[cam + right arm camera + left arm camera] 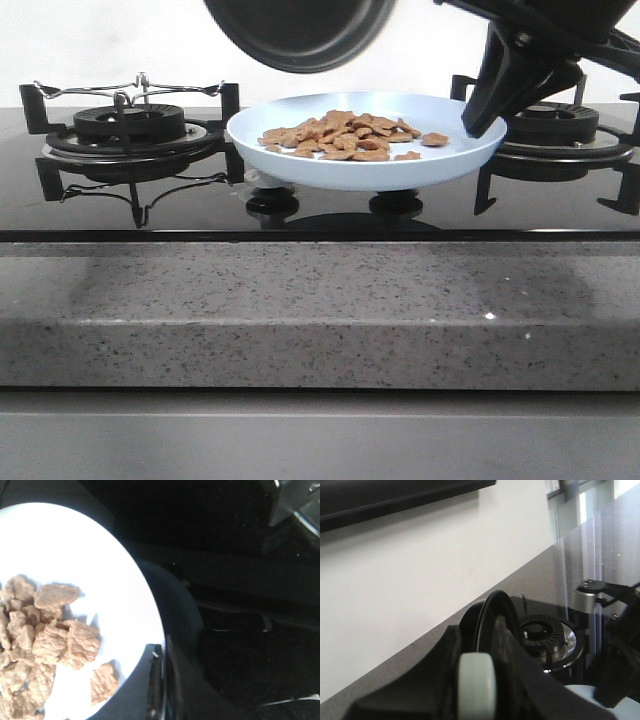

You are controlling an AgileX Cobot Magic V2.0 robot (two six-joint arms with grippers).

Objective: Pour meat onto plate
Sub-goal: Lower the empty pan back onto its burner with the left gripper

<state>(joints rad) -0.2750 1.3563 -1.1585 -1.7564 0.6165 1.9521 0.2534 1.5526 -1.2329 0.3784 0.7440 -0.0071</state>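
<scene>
Lying in a loose heap on the plate (366,160), the meat (345,136) covered the middle of the dish, with one chunk sitting slightly apart toward the right rim. The plate was held above the glass stove top (200,212) between the left burner (130,130) and the right burner (555,125), raised above the two control knobs (272,203).

The right arm's jaws (487,110) were clamped on the right rim of the plate; the right wrist view showed one dark finger (172,680) lapping over the edge just beside the nearest chunk. Above the plate and toward its left side, the black pan (300,30) hung tilted, its underside facing the camera. The left wrist view showed the pan's rim on edge, close in front of the left arm's jaws (477,680), which appeared closed on the pan's handle; the contact itself was not clearly visible.

Judged from this layout, the pour appeared complete: no meat showed at the pan's visible edge, though its inside was hidden. What remained was probably to set the pan down and release the plate.

The stove was sunk into a speckled grey counter (320,320).
</scene>
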